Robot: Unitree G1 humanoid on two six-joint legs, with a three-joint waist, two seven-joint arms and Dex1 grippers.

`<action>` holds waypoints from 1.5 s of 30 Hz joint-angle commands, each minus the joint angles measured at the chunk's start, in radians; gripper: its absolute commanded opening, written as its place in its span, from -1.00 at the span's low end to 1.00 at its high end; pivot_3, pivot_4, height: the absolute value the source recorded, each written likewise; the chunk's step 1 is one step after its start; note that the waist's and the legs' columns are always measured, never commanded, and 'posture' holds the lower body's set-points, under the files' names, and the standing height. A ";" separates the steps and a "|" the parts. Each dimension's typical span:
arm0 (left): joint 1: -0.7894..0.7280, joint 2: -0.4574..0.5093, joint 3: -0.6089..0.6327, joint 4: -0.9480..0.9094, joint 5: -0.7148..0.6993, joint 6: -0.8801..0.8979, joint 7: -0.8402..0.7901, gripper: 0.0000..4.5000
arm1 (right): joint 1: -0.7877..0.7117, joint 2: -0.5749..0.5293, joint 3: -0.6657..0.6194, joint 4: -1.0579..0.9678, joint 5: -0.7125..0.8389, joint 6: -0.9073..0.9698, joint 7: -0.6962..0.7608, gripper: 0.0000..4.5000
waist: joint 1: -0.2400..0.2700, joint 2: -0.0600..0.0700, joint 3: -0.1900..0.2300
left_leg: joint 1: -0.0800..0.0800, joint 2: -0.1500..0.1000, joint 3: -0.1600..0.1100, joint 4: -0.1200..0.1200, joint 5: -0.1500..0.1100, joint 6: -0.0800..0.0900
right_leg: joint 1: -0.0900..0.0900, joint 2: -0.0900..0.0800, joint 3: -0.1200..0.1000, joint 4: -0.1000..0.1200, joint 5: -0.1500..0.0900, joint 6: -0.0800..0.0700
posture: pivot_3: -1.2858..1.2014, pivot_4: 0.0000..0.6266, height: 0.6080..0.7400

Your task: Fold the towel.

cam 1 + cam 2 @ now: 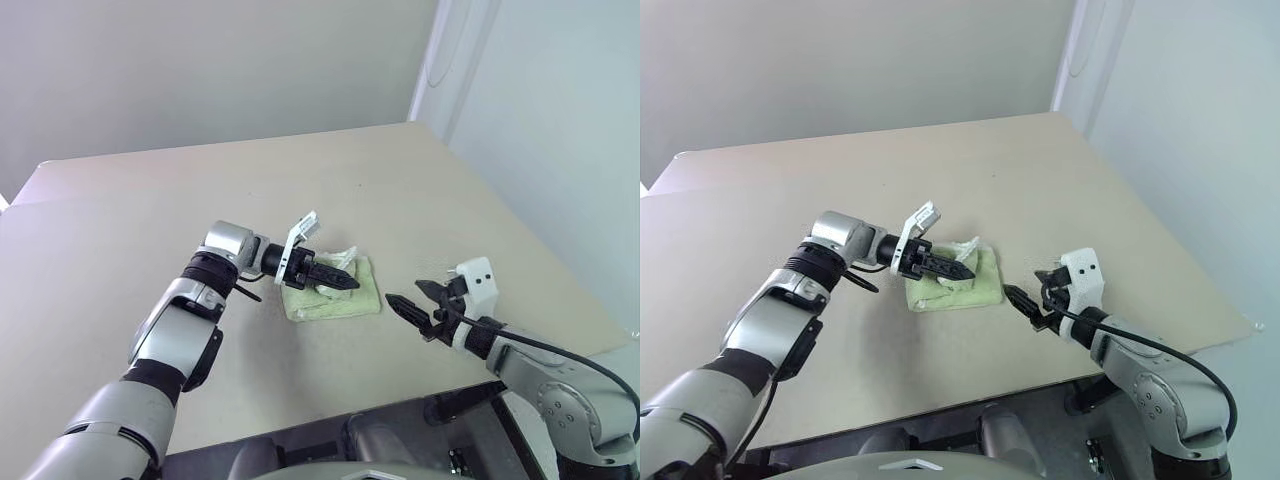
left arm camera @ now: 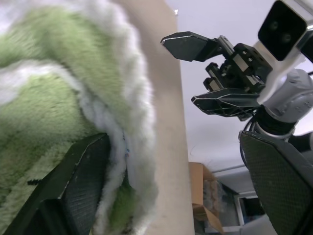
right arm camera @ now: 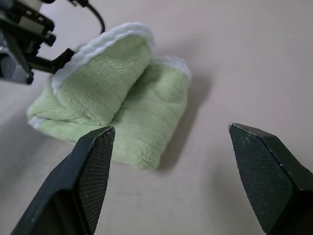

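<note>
Towel (image 3: 122, 103) lime-green, white-edged, folded into lumpy bundle

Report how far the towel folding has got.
Mostly done: the towel lies on the table as a small folded bundle, one flap doubled over on top. In hand: the left gripper is open over that flap, nothing gripped. The right gripper hangs open beside it. Left: perhaps flattening the raised flap.

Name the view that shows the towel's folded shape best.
Right wrist view: the whole towel lies folded mostly beyond the left finger. The head views show it small, partly behind the left gripper; the left wrist view catches just its edge.
</note>
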State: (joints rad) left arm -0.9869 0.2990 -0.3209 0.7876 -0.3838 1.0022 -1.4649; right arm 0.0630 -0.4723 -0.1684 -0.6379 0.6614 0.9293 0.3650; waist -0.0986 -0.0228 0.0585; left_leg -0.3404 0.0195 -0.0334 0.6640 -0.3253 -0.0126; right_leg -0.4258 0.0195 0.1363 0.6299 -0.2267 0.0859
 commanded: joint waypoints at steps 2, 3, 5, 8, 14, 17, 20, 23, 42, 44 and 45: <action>-0.037 0.020 0.059 -0.101 -0.048 0.027 -0.039 0.88 | -0.032 -0.056 -0.019 -0.075 0.043 -0.057 0.086 0.73 | 0.001 0.000 0.000 | 0.000 0.000 0.000 0.000 0.000 0.000 | 0.000 0.000 0.000 0.000 0.000 0.000 | 0.03 -1.00 1.00; -0.037 0.020 0.063 -0.119 -0.054 0.034 -0.041 0.88 | -0.038 -0.068 -0.012 -0.077 0.042 -0.065 0.099 0.73 | 0.001 0.000 0.000 | 0.000 0.000 0.000 0.000 0.000 0.000 | 0.000 0.000 0.000 0.000 0.000 0.000 | 0.03 -1.00 1.00; -0.036 0.018 0.068 -0.143 -0.062 0.048 -0.036 0.88 | -0.046 -0.086 -0.003 -0.076 0.040 -0.074 0.114 0.73 | 0.002 0.000 0.000 | 0.000 0.000 0.000 0.000 0.000 0.000 | 0.000 0.000 0.000 0.000 0.000 0.000 | 0.03 -1.00 1.00; -0.035 0.002 0.071 -0.148 -0.064 0.057 -0.016 0.88 | -0.059 -0.094 0.021 -0.062 0.030 -0.079 0.118 0.73 | 0.002 0.000 0.000 | 0.000 0.000 0.000 0.000 0.000 0.000 | 0.001 0.000 0.000 0.000 0.000 0.000 | 0.03 -1.00 1.00; -0.037 -0.032 0.075 -0.106 -0.041 0.029 0.035 0.95 | -0.051 -0.086 0.045 -0.055 0.016 -0.093 0.103 0.73 | 0.002 0.000 0.000 | 0.000 0.000 0.000 0.001 0.000 0.000 | 0.000 0.000 0.000 0.000 0.000 0.000 | 0.03 -1.00 1.00; -0.035 -0.036 0.056 -0.092 -0.026 0.007 0.031 0.95 | -0.044 -0.082 0.048 -0.056 0.012 -0.092 0.095 0.73 | 0.002 0.000 0.000 | 0.000 0.000 0.000 0.000 0.000 0.000 | 0.000 0.000 0.000 0.000 0.000 0.000 | 0.03 -1.00 1.00; -0.050 -0.048 0.054 -0.072 -0.015 0.014 0.046 0.95 | -0.032 -0.086 0.047 -0.058 0.012 -0.074 0.086 0.73 | 0.003 0.000 0.000 | 0.000 0.000 0.000 0.000 0.000 0.000 | 0.000 0.000 0.000 0.000 0.000 0.000 | 0.03 -1.00 1.00; -0.086 -0.065 0.016 -0.036 0.048 -0.024 0.093 0.95 | -0.025 -0.090 0.049 -0.058 0.022 -0.053 0.080 0.73 | 0.005 0.000 0.000 | 0.000 0.000 0.000 0.001 0.000 0.000 | 0.001 0.000 0.000 0.000 0.000 0.000 | 0.03 -1.00 1.00; -0.124 0.034 -0.033 -0.266 0.119 -0.256 -0.014 0.95 | -0.021 -0.085 0.073 -0.047 0.027 -0.024 0.068 0.73 | 0.004 -0.001 0.000 | 0.000 0.000 0.000 0.001 0.000 0.000 | 0.001 0.000 0.001 -0.001 0.000 0.000 | 0.03 -1.00 1.00; -0.120 0.037 -0.033 -0.267 0.125 -0.283 -0.011 0.95 | -0.024 -0.089 0.079 -0.047 0.023 -0.026 0.069 0.73 | 0.003 -0.001 0.000 | 0.000 0.000 0.000 0.001 0.000 0.000 | 0.001 0.000 0.001 0.000 0.000 0.000 | 0.03 -1.00 1.00; -0.125 0.035 -0.027 -0.239 0.138 -0.301 0.009 0.95 | -0.027 -0.089 0.078 -0.047 0.020 -0.031 0.070 0.73 | 0.002 -0.001 0.000 | 0.000 0.000 0.000 0.001 0.000 0.000 | 0.001 0.000 0.001 0.000 0.000 0.000 | 0.03 -1.00 1.00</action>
State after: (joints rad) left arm -1.1006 0.3313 -0.3754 0.5485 -0.2487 0.7354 -1.4687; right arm 0.0500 -0.5599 -0.0881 -0.6718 0.6809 0.9120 0.4348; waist -0.0966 -0.0233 0.0589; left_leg -0.3403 0.0192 -0.0334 0.6646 -0.3253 -0.0126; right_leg -0.4251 0.0196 0.1369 0.6296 -0.2268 0.0860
